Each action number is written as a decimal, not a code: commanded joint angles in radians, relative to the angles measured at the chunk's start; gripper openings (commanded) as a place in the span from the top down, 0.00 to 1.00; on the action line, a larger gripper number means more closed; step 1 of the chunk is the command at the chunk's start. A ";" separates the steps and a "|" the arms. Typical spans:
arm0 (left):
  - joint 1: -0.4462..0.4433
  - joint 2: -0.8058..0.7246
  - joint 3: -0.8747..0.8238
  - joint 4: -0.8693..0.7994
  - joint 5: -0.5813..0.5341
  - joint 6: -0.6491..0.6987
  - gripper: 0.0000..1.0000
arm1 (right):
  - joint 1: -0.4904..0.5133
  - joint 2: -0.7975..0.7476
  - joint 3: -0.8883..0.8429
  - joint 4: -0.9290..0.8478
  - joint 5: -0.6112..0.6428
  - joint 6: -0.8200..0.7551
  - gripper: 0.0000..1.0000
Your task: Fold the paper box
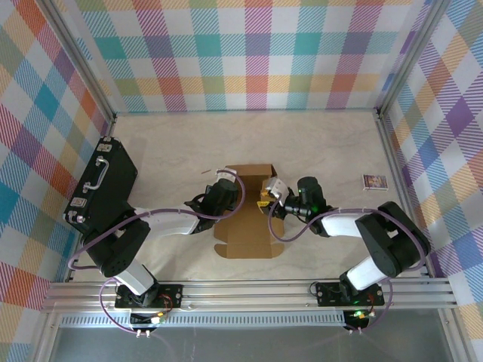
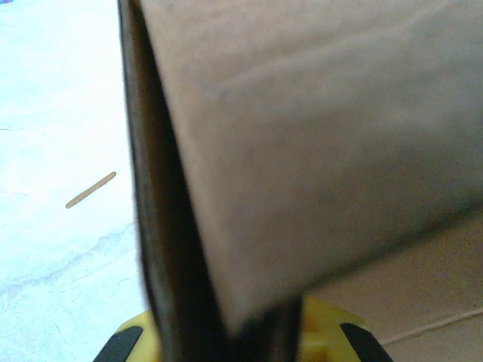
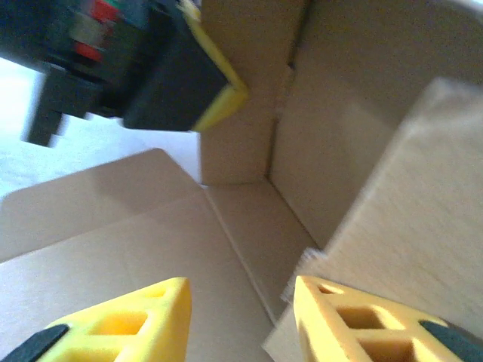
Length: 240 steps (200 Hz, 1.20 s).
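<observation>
partly folded paper box (image 1: 245, 226), left tool (image 1: 226, 181) clamped on its wall, right tool (image 3: 240, 320) apart above its panels

I've got a black case (image 1: 102, 188) at frame left, upright on the pale table (image 1: 324, 143), up against the plaid wall (image 1: 45, 113). Small packet (image 1: 374, 181) at mid-right. Left wrist cam: thin stick (image 2: 90, 189) mid-left, lying on the tbl.

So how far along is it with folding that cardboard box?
Partway. The brown corrugated cardboard box has its far walls standing in the top view. The left gripper seems to pinch a raised flap; the right gripper is open by an inner corner. The near panel still lies flat, unfolded.
</observation>
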 commanded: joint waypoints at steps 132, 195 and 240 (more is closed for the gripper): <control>-0.021 0.014 0.009 -0.008 -0.026 0.028 1.00 | -0.082 -0.564 -0.023 -0.291 0.443 0.461 0.47; -0.021 0.017 0.008 -0.002 -0.023 0.029 1.00 | -0.181 -0.570 -0.187 -0.260 0.493 0.584 0.49; -0.021 0.019 0.013 -0.007 -0.009 0.033 1.00 | -0.183 -0.253 -0.159 -0.011 0.247 0.477 0.46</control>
